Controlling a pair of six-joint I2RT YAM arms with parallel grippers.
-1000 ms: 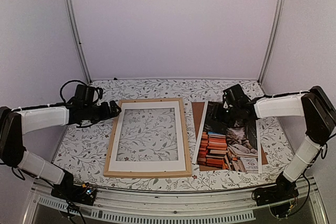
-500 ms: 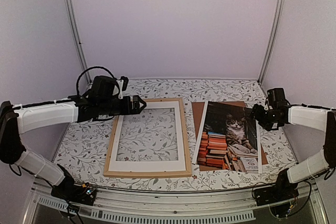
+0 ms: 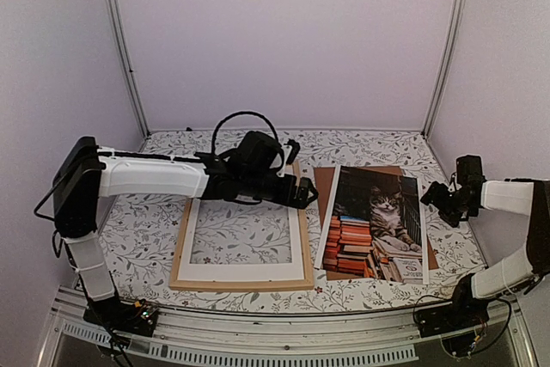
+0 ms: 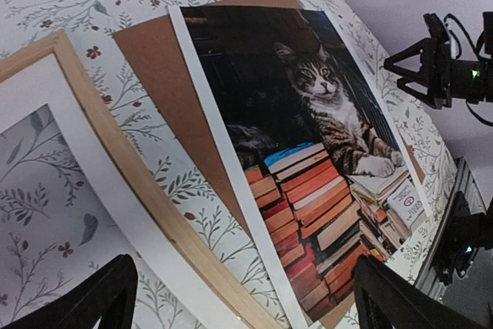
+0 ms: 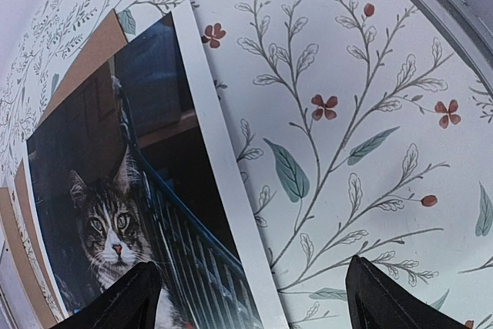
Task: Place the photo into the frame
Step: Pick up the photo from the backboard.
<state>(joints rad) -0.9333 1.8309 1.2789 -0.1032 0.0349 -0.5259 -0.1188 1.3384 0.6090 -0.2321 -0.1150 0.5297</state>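
Note:
The photo (image 3: 374, 225), a tabby cat among red and orange books, lies flat on a brown backing board (image 3: 324, 182) at the right. The light wooden frame (image 3: 241, 284) lies left of it with a white mat (image 3: 245, 270) inside. My left gripper (image 3: 308, 192) is open and empty above the frame's right rail. The left wrist view shows the rail (image 4: 115, 144), the photo (image 4: 308, 129) and open jaws (image 4: 243, 263). My right gripper (image 3: 436, 198) is open and empty just right of the photo. The right wrist view shows the photo's white edge (image 5: 216, 159) between its jaws (image 5: 253, 266).
The table has a floral cloth (image 3: 137, 229). White walls and metal posts (image 3: 447, 40) enclose the back and sides. The backing board also shows in the left wrist view (image 4: 154, 59) and the right wrist view (image 5: 85, 59).
My left arm has swung right, from left of the frame to over its right rail. My right arm has pulled off the photo's top to the table's right side. The photo lies as before.

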